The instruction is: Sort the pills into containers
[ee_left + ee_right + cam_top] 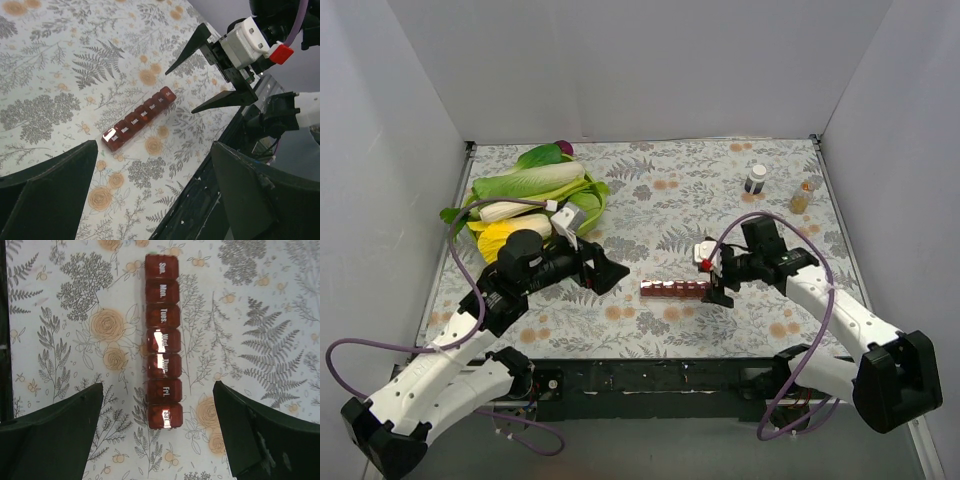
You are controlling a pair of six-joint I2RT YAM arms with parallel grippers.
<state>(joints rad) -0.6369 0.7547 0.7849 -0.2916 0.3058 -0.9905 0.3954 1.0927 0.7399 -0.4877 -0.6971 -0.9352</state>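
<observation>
Right wrist view: the right pincer (157, 390) hangs wide open over one end of the containers (162, 340) lying on the table (260, 305), the left pincer (154, 146) equally open nearby.

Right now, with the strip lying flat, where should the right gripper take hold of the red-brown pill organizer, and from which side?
I would grip the pill organizer across its narrow width, near the Wed compartment, coming from straight above. It lies flat, long and thin, both long sides free; the open right gripper is wider than the strip.
</observation>
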